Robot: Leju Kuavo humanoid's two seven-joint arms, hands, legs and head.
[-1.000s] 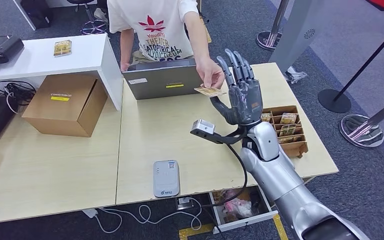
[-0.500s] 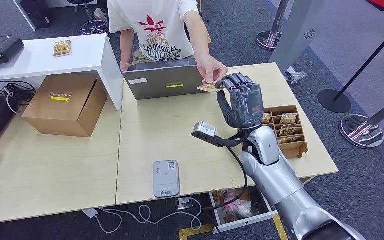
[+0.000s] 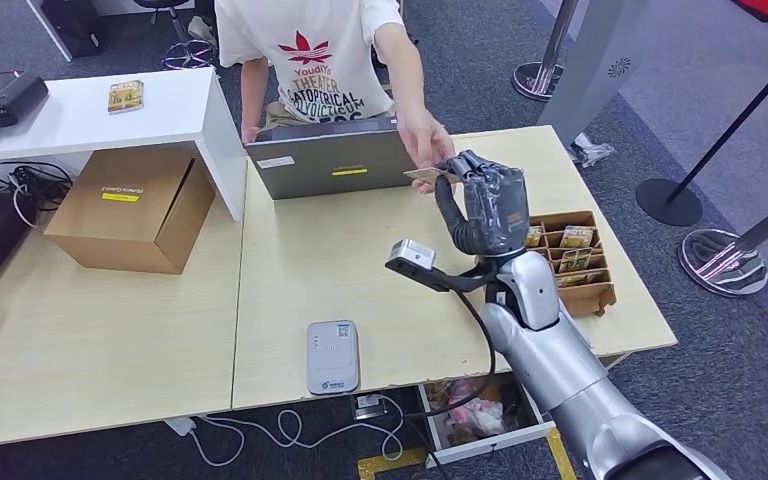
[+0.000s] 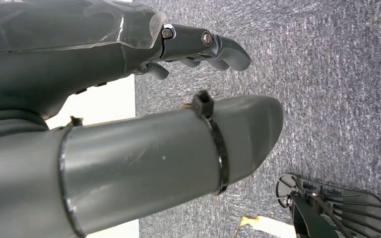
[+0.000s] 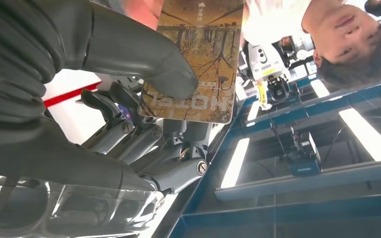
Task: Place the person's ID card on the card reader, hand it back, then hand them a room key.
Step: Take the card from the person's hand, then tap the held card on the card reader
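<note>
You can see the right hand (image 3: 487, 205) raised above the far edge of the desk (image 3: 290, 290), just right of the grey laptop (image 3: 328, 160), its thumb and curled fingers pinching a card (image 3: 426, 175). The person's hand (image 3: 422, 140) holds the card's other end, so both grip it at once, in the air over the desk's far edge. In the right wrist view the card (image 5: 198, 59) is brown and gold with a picture of bare trees, and pale lettering near one end that seems to read "HOTEL", though it sits turned over and partly under the thumb (image 5: 129, 54). It looks more like a printed room card than a plain ID, but you cannot settle that from here.

The card reader (image 3: 332, 356), a pale grey slab with a label, lies near the near edge of the desk. A wooden card tray (image 3: 572, 262) with more cards standing in its slots sits by the right edge, just beside the right arm.

The left hand (image 4: 129, 99) hangs over grey carpet, holding nothing, fingers loosely extended.
</note>
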